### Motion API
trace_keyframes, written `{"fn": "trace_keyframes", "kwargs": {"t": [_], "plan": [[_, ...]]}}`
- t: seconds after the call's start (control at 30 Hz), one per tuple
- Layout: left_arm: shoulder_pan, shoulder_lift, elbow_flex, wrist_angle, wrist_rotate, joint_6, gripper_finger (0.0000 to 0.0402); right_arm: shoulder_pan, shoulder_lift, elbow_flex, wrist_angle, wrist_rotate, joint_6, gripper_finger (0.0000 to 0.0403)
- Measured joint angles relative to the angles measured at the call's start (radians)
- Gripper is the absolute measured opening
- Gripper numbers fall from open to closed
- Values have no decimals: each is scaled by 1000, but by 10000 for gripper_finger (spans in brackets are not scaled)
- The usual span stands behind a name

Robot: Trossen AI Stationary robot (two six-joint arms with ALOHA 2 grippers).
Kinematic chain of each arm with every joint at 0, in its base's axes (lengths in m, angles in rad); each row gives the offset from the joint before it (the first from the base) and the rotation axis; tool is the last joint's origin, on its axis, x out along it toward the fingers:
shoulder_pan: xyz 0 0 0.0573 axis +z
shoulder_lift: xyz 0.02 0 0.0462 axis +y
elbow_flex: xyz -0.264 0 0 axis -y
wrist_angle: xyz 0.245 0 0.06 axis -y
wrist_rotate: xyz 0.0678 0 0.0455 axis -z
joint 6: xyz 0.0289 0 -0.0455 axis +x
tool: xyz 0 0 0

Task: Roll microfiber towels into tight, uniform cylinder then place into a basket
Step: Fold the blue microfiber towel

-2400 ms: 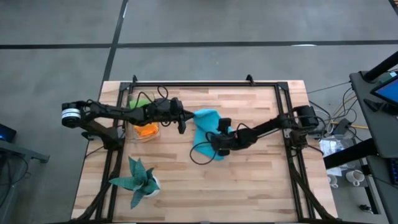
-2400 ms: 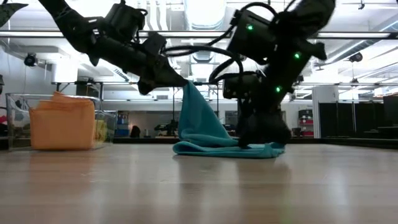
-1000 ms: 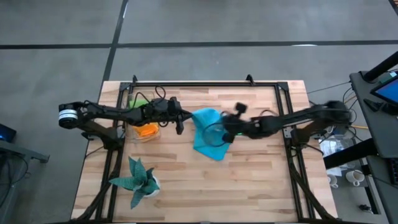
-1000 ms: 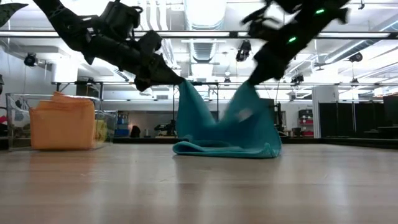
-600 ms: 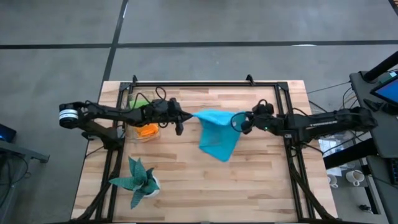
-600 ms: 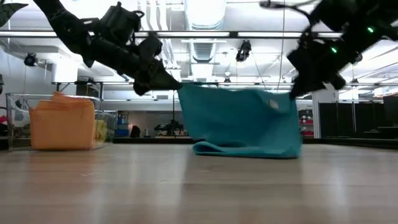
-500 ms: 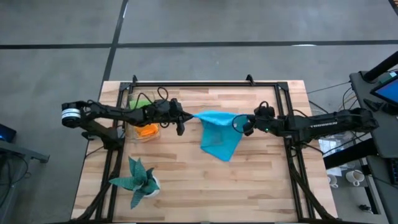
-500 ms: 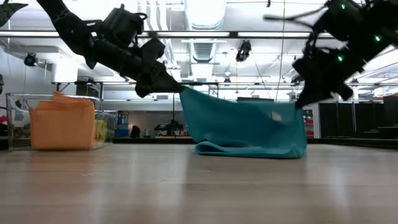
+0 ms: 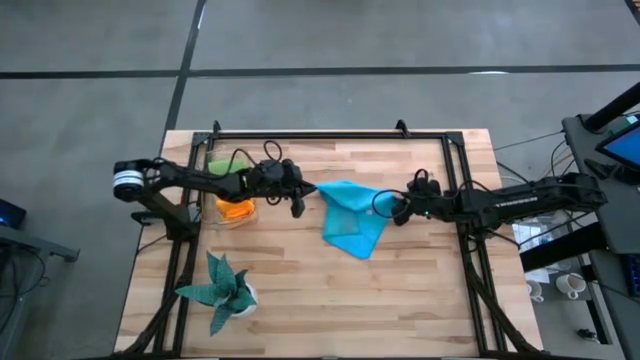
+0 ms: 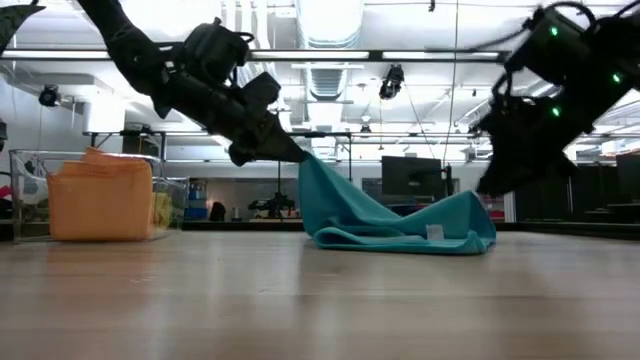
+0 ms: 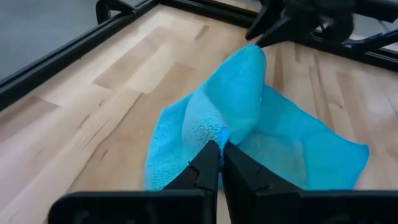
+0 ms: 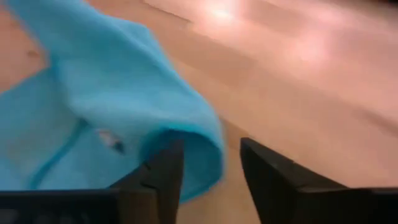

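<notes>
My left gripper (image 11: 219, 163) is pinched shut on 1 raised corner of the bright blue microfiber towel (image 9: 349, 223), which sags onto the wooden table (image 9: 400, 290) near its middle. My right gripper (image 12: 208, 165) hangs spread beside the towel's other corner, not holding it.

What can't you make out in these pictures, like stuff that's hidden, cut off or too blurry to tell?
- Basket contents: high view, the left arm crosses over it; only orange and green cloth show.
- Yellow thing in the basket: low view, partly hidden behind the orange cloth.
- Right gripper touching the blue towel: right wrist view is blurred; contact unclear.
- Towel's underside folds: low view, its own heap hides them.
</notes>
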State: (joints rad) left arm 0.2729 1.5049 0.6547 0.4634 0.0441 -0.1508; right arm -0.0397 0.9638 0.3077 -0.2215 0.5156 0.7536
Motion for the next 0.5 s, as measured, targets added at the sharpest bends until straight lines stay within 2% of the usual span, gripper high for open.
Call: {"fn": "trace_keyframes", "kwargs": {"t": [0.1, 0.2, 0.3, 0.43, 0.5], "plan": [[0, 17, 12, 2, 0, 0, 0, 10, 1, 55, 5, -71, -141, 178], [0, 28, 18, 0, 0, 0, 0, 28, 31, 104, 5, -234, -253, 193], [0, 28, 18, 2, 0, 1, 0, 48, 97, 124, -3, -353, -231, 194], [0, 26, 15, 0, 0, 1, 0, 63, 206, 125, -6, -357, -158, 185], [0, 26, 15, 2, 0, 1, 0, 64, 262, 122, 18, -325, -144, 180]]}}
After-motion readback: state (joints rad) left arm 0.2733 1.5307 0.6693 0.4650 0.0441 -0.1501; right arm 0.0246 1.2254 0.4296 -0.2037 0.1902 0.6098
